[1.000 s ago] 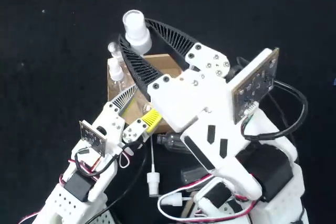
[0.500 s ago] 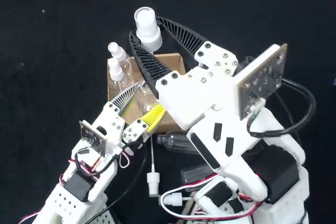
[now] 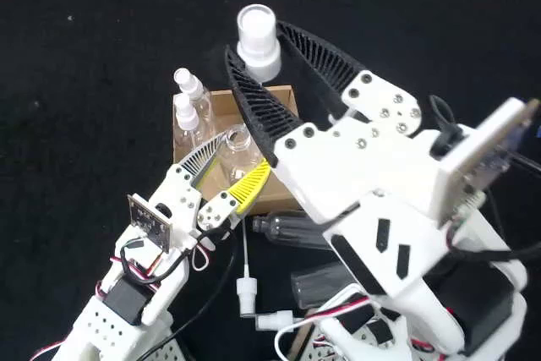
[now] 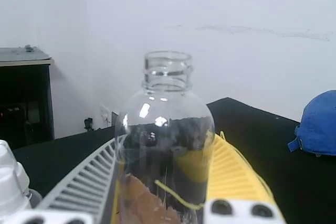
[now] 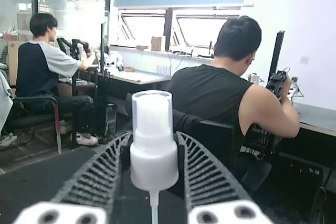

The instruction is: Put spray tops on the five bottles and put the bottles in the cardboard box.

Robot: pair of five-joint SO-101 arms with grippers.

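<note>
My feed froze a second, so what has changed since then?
The right hand, shut on a spray top, swung rightward in the high view, uncovering the capped bottles in the cardboard box. The left hand kept its open bottle over the box; the lying bottle and loose top stayed.

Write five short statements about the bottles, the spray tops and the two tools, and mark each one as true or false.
1. The right tool holds a white spray top. True.
2. The held bottle in the left tool already has a top. False: its neck is open.
3. Two capped bottles stand at one edge of the cardboard box. True.
4. No bottle lies on its side. False: a lying bottle rests on its side beside the box.
5. A loose spray top lies on the table between the arms. True.
</note>
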